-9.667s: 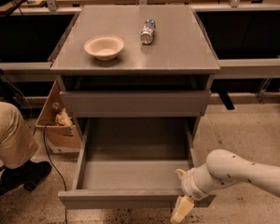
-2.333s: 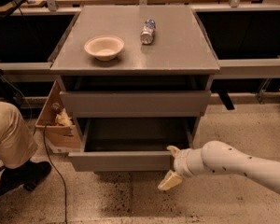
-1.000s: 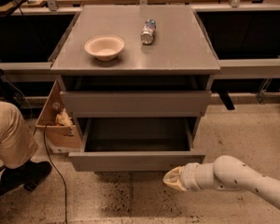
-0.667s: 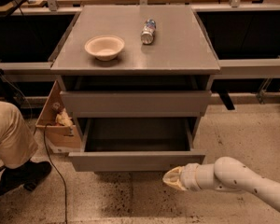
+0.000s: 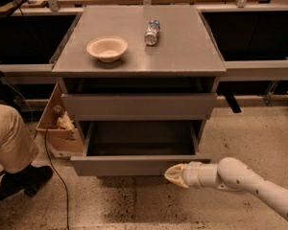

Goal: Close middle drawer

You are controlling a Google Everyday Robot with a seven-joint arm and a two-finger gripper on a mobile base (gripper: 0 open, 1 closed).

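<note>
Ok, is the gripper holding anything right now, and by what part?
Nothing is held. The gripper sits just before the flat front of the middle drawer, toward its right end; whether they touch cannot be told. The drawer is partly open.

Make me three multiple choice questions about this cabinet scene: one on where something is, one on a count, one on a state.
1. Where is the gripper?
A) on the cabinet top
B) low in front of the middle drawer, toward its right end
C) inside that drawer

2. How many things lie on the cabinet top?
A) none
B) four
C) two

3. The middle drawer is:
A) partly open
B) fully shut
C) lifted out of the cabinet

Answers:
1 B, the gripper sits by the lower edge of the drawer's front.
2 C, only a bowl and a can on its side are there.
3 A, its grey inside shows behind the front.
</note>
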